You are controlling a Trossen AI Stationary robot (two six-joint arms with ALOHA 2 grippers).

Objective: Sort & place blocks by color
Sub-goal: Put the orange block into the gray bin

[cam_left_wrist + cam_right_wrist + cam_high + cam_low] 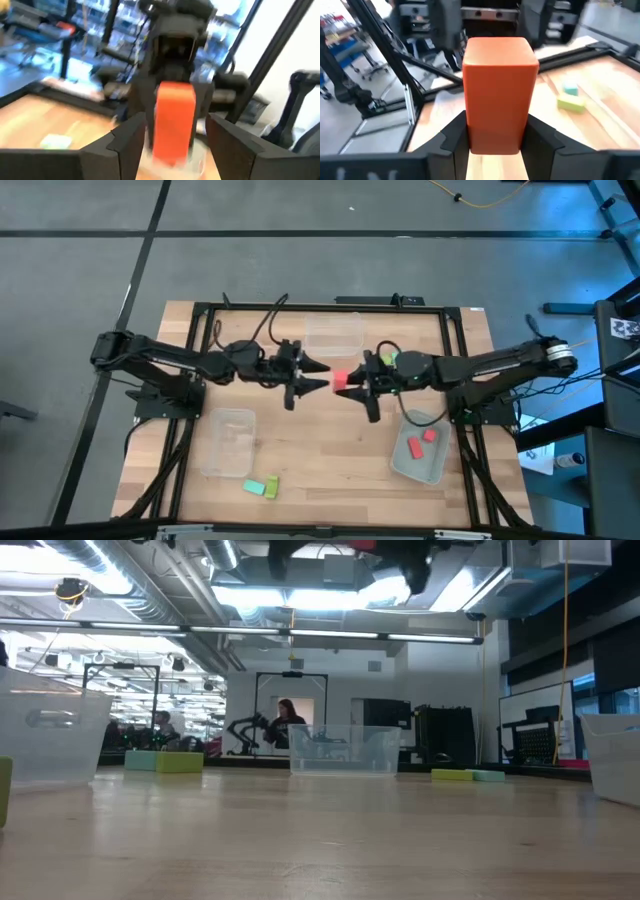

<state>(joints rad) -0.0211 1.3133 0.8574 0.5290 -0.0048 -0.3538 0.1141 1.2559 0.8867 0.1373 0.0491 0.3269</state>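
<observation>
Both grippers meet high over the table's middle. My right gripper (352, 380) (497, 142) is shut on a red-orange block (340, 378) (500, 85). My left gripper (318, 376) (175, 147) is open and faces it; its fingertips stop just short of the same block (173, 122). Two more red-orange blocks (421, 441) lie in the right bin (440, 465). A teal block (252, 486) and a lime block (270, 485) lie flat on the table near its near edge. Another lime block (388, 358) shows beside the right arm. My right gripper pinches the red-orange block by its end nearest the wrist (495, 140), between the two fingers (452, 137). The fingers come level from the table's right. The block is lifted clear of the table, and its free end (338, 378) sticks out toward my left gripper.
A clear bin (335, 335) stands by the far edge and another (228, 442) on the near left. A black frame (200, 310) borders the table. In the low view, block pairs (165, 762) (468, 775) lie on the tabletop, and people show in the room behind.
</observation>
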